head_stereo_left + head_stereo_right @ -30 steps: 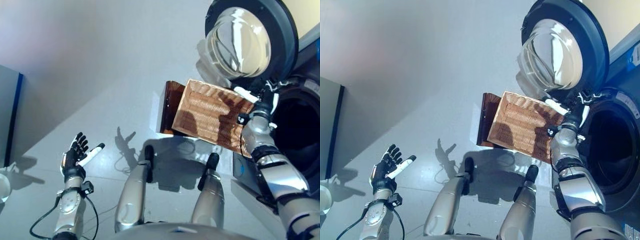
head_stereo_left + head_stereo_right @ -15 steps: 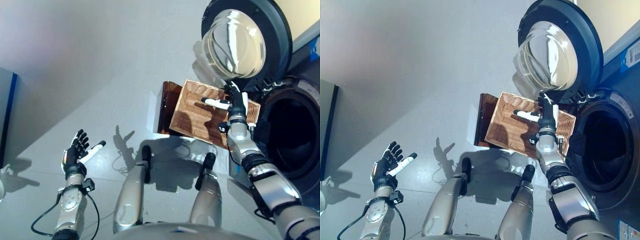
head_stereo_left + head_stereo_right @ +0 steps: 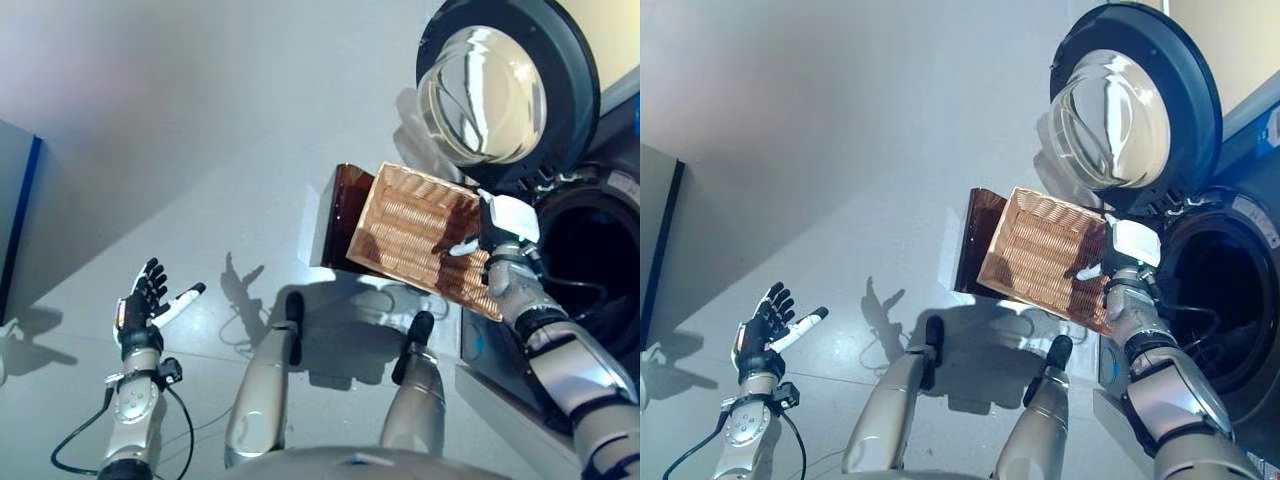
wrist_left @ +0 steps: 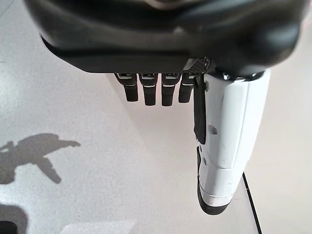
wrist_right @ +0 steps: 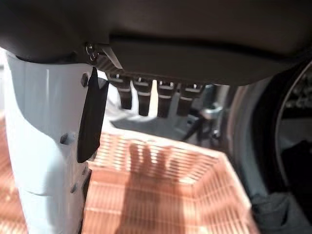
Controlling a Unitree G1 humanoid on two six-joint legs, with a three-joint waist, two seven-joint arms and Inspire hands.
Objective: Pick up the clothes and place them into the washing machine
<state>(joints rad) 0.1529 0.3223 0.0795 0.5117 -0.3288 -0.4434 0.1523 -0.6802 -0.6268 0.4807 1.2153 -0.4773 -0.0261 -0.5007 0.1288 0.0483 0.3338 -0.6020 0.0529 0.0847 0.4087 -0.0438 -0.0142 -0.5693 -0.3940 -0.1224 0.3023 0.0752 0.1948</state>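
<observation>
A woven wicker basket sits askew on a dark brown stand beside the washing machine, and its inside holds no clothes. The machine's dark drum opening lies at the right, with the round glass door swung open above it. A dark lump that may be cloth lies at the drum's mouth. My right hand hovers over the basket's edge nearest the drum, fingers straight, holding nothing. My left hand hangs open over bare floor at the lower left, white-covered thumb out.
The dark brown stand juts out from under the basket's left side. A grey cabinet with a blue edge is at the far left. Plain grey floor spreads between the cabinet and the basket.
My right hand came from the drum's rim out over the basket's middle, then back to the basket's edge by the drum. The left hand stayed put; the camera shifted a little.
</observation>
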